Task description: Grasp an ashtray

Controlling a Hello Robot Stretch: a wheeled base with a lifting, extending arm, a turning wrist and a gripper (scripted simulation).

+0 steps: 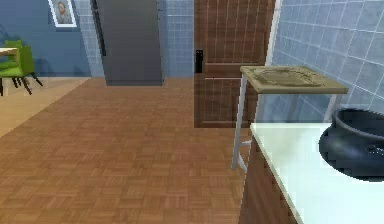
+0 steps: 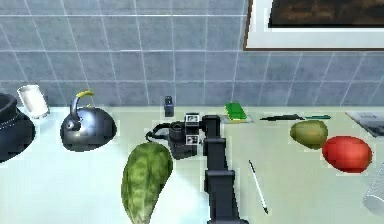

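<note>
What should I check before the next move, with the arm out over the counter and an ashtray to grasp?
1. Target picked out: cannot tell; nothing near the hand reads surely as one.
2. Load: ok, the hand holds nothing.
3. Gap to the kettle: ok, bare counter lies between it and the hand.
4. Room beside the leafy green vegetable: not ok, its tip lies close by the hand.
5. The small dark thing by the wall stands upright: ok.
6. The green fruit and the red fruit lie apart from the arm: ok.
</note>
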